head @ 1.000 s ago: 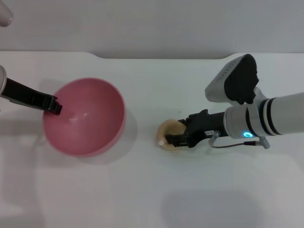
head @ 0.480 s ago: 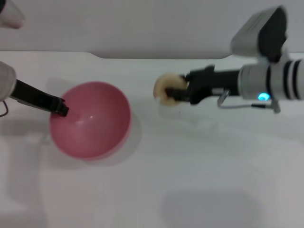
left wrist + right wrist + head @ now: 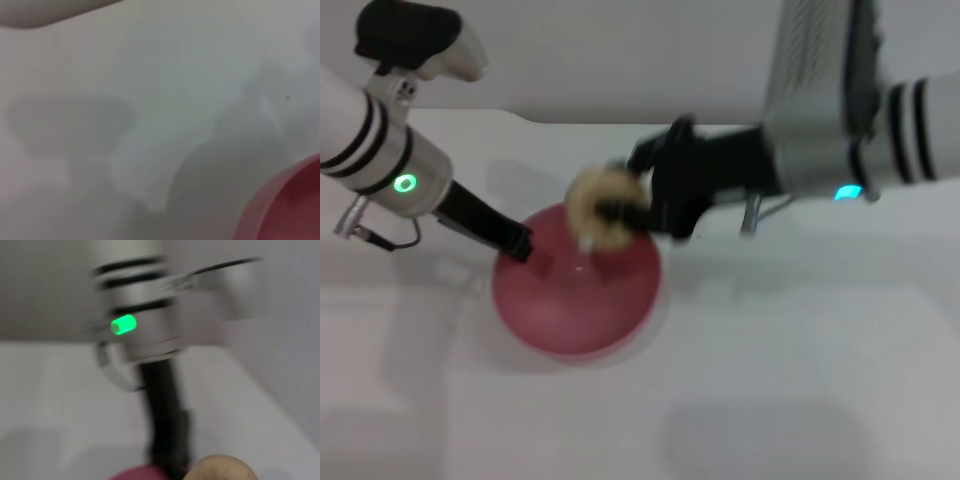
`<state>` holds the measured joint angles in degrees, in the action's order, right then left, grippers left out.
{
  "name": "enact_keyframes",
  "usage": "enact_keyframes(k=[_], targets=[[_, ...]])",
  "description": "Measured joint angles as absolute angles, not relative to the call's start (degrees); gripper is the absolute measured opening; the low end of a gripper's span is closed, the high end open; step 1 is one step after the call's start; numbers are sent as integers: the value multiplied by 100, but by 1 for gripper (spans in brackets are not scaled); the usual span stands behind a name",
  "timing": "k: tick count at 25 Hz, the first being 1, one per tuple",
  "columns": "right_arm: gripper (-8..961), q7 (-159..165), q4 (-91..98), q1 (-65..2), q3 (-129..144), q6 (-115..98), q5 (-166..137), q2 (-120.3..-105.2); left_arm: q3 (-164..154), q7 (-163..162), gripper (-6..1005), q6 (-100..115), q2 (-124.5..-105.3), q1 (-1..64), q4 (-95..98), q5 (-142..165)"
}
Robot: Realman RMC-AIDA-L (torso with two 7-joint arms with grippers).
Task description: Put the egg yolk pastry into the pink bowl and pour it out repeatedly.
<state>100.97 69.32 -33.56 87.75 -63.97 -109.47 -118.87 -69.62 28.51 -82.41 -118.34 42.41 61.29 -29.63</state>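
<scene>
The pink bowl [image 3: 575, 295] stands on the white table left of centre; part of its rim [image 3: 280, 202] shows in the left wrist view. My left gripper [image 3: 517, 244] is shut on the bowl's left rim. The egg yolk pastry [image 3: 598, 208], a pale lumpy bun, hangs in the air just above the bowl's far edge, and my right gripper [image 3: 625, 212] is shut on it from the right. In the right wrist view the pastry [image 3: 220, 469] shows at the edge, with the left arm [image 3: 150, 330] beyond it.
The white table [image 3: 790, 350] stretches to the right and front of the bowl. A grey wall [image 3: 620, 50] rises behind the table's far edge. Both arms reach in over the table's far half.
My right gripper has lifted the pastry off the table and carried it left to above the bowl. The left gripper has dragged the bowl to the right, toward the centre.
</scene>
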Motion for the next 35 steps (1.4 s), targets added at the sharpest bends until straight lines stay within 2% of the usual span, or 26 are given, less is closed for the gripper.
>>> enact_keyframes(k=[12,17,19,22,29,32,35], targets=[[311,10587,6748,-3558,9587,-6396,-11218,-11900,-7186,2846,-1,-8139,-11804,4405,6172,-3287],[518,10661,6838,-3438,9288,-6391,-11221,-11907,-7161,2873,-1,-8020,-11795,4335,6174,-3249],[517,10743,6881,-3303,8928,-6256,-11168,-11922,-7163,2886,-1,-7877,-11794,4239,6250,-3248],[516,10966,6864,-3076,8256,-5966,-11060,-11932,-7415,3023,-1,-7358,-11815,3615,7037,-3447],[523,11023,6165,-2689,6632,-5900,-11013,-11893,-9663,4052,-2,-4304,-11794,1479,9056,-3989],[526,11022,5876,-2573,6160,-5896,-11011,-11891,-10687,4812,-1,-2558,-11792,857,9149,-3788],[529,11021,5708,-2447,5905,-5893,-10898,-11887,-11438,5168,-1,-1111,-11798,623,8827,-3593]])
